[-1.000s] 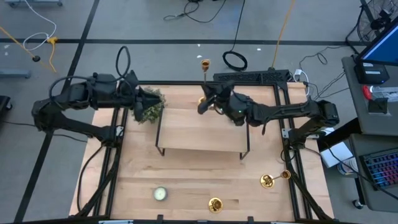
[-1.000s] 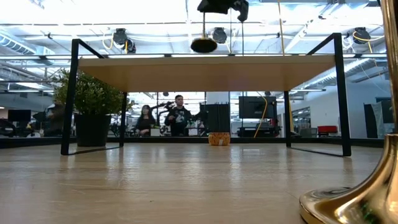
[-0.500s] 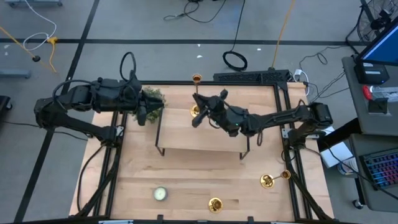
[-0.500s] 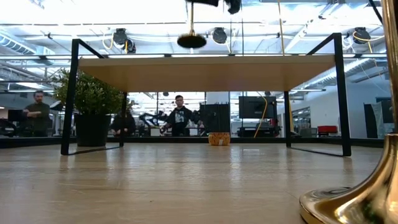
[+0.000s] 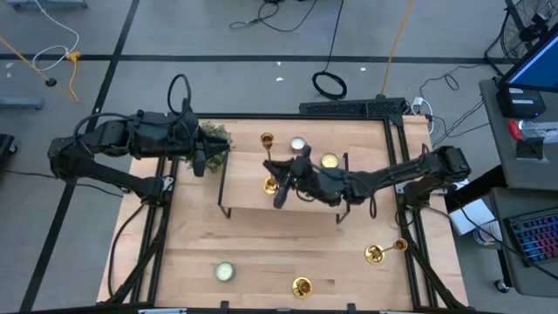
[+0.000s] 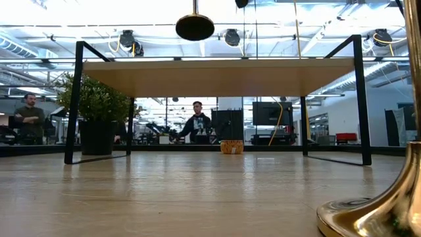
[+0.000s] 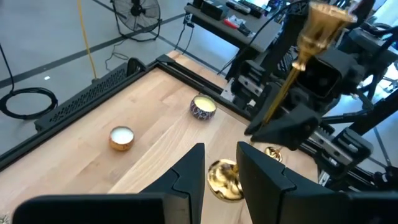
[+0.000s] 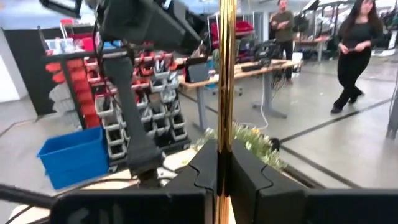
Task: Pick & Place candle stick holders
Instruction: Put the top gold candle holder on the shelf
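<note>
My right gripper (image 5: pixel 281 181) reaches in from the right over the low wooden shelf (image 5: pixel 261 202) and is shut on a gold candle stick holder (image 5: pixel 267 157). Its cup (image 7: pixel 323 22) is up and its round base (image 6: pixel 195 26) hangs above the shelf top. Two more gold holders stand on their bases on the table at the near right (image 5: pixel 375 254) and near the front edge (image 5: pixel 302 286). One of them looms at the low view's right edge (image 6: pixel 388 207). My left gripper (image 7: pixel 221 174) is open and empty, above the green plant (image 5: pixel 214 138) by the shelf's left end. My right gripper pinches the holder's thin stem (image 8: pixel 225 134) between its two fingers, in the stem's lower part above the base. The fingers come about level from the table's right and lie across the stem. The holder is lifted clear of the shelf, nearly upright, its cup tipped toward the far edge.
One tealight candle sits on the shelf's far right part and one on the table beyond the shelf's far edge. Another tealight (image 5: pixel 225 272) lies on the table at the near left. The shelf's black legs (image 6: pixel 74 99) stand around the middle. People stand in the room beyond the table.
My right gripper has carried the holder from beyond the shelf's far edge toward the table's near edge and slightly left, over the shelf top. The holder stays lifted and nearly upright.
</note>
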Controlling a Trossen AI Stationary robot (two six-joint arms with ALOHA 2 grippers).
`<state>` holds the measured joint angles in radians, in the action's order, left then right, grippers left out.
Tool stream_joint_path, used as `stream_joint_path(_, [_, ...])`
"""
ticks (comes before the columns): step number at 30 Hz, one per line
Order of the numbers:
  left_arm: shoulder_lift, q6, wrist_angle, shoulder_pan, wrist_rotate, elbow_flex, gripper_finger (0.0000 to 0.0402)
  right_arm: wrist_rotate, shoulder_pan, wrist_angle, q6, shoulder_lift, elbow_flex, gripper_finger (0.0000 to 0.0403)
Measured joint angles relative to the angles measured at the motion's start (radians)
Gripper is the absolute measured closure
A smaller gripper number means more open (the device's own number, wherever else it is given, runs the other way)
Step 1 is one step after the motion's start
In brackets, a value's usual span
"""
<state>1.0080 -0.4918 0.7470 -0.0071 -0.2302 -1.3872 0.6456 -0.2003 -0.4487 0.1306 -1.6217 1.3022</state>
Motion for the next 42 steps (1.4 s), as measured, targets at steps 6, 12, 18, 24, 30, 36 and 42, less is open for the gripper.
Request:
stream_joint_path(6, [0.000, -0.007, 0.007, 0.000, 0.000, 0.000, 0.0305, 0.003, -0.036, 0.051, 0.040, 0.000, 0.000, 0.0392])
stream_joint_path(12, [0.000, -0.029, 0.009, -0.001, 0.001, 0.000, 0.0305, 0.038, -0.060, 0.020, 0.047, 0.000, -0.026, 0.0392])
stream_joint_path(18, [0.000, -0.042, 0.012, -0.017, 0.001, 0.000, 0.0305, 0.091, -0.070, -0.258, 0.092, 0.000, -0.204, 0.0392])
stream_joint_path(24, [0.000, -0.049, 0.012, -0.028, -0.007, 0.000, 0.0305, 0.118, -0.085, -0.266, 0.033, 0.028, -0.243, 0.0392])
stream_joint_path(30, [0.000, -0.063, 0.012, -0.028, -0.013, 0.000, 0.0305, 0.121, -0.114, -0.217, -0.010, 0.045, -0.243, 0.0392])
stream_joint_path(36, [0.000, -0.068, 0.012, -0.028, -0.016, 0.000, 0.0305, 0.145, -0.130, -0.198, -0.014, 0.045, -0.243, 0.0392])
stream_joint_path(42, [0.000, -0.073, 0.012, -0.028, -0.016, 0.000, 0.0305, 0.174, -0.129, -0.199, -0.046, 0.044, -0.244, 0.0392])
